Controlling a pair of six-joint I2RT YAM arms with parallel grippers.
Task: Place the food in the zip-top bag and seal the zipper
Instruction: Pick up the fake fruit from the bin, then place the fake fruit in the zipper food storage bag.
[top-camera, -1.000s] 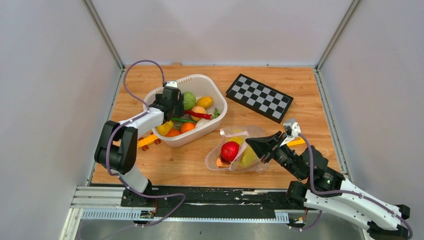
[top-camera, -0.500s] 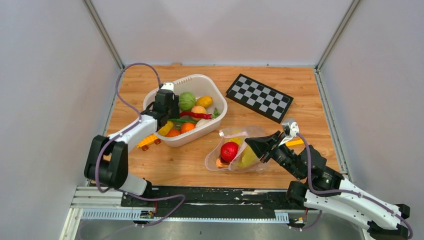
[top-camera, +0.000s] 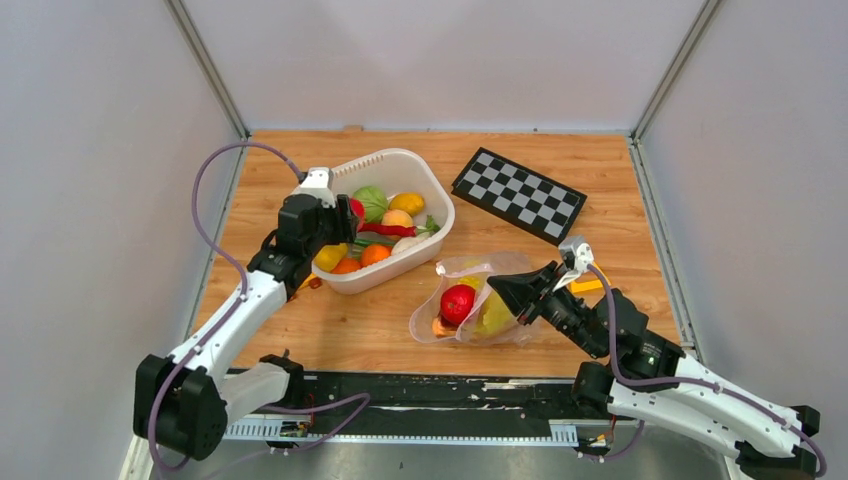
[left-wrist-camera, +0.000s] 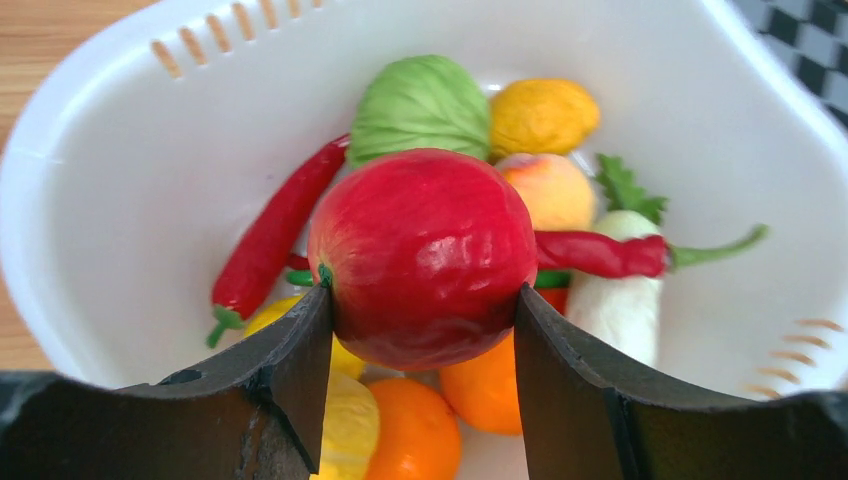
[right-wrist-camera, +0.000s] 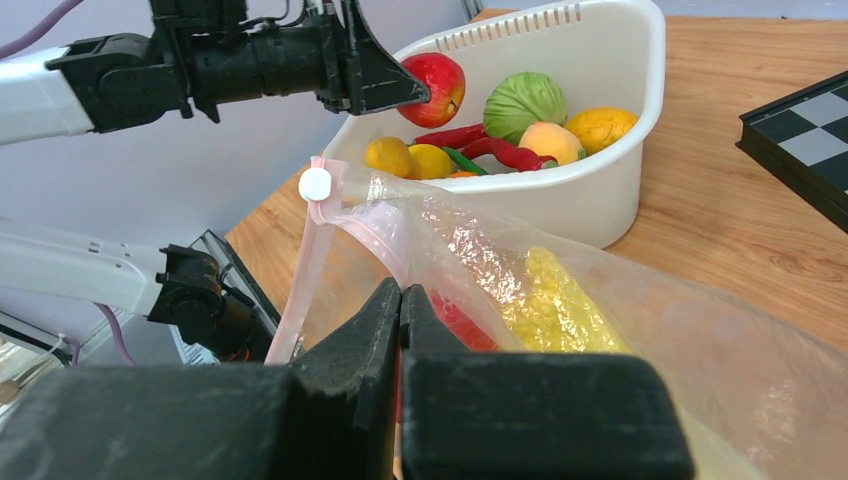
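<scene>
My left gripper (top-camera: 347, 214) is shut on a round red fruit (left-wrist-camera: 425, 255) and holds it above the left rim of the white basket (top-camera: 428, 183). The fruit also shows in the right wrist view (right-wrist-camera: 436, 85). In the basket lie a green cabbage (left-wrist-camera: 420, 105), red chillies (left-wrist-camera: 275, 225), orange and yellow fruits. My right gripper (right-wrist-camera: 400, 292) is shut on the mouth edge of the zip-top bag (top-camera: 500, 268), holding it up and open. The pink zipper (right-wrist-camera: 345, 215) has a white slider (right-wrist-camera: 315, 184). Inside the bag lie a red fruit (top-camera: 458, 303) and a yellow piece (right-wrist-camera: 555, 300).
A checkerboard (top-camera: 518, 194) lies at the back right. A yellow toy car (top-camera: 300, 284) sits by the basket's left side, partly under my left arm. Grey walls close in the table on both sides and at the back.
My left gripper has drawn back out of the basket, to the left and upward, with the red fruit held in it. My right gripper and the bag have stayed in place.
</scene>
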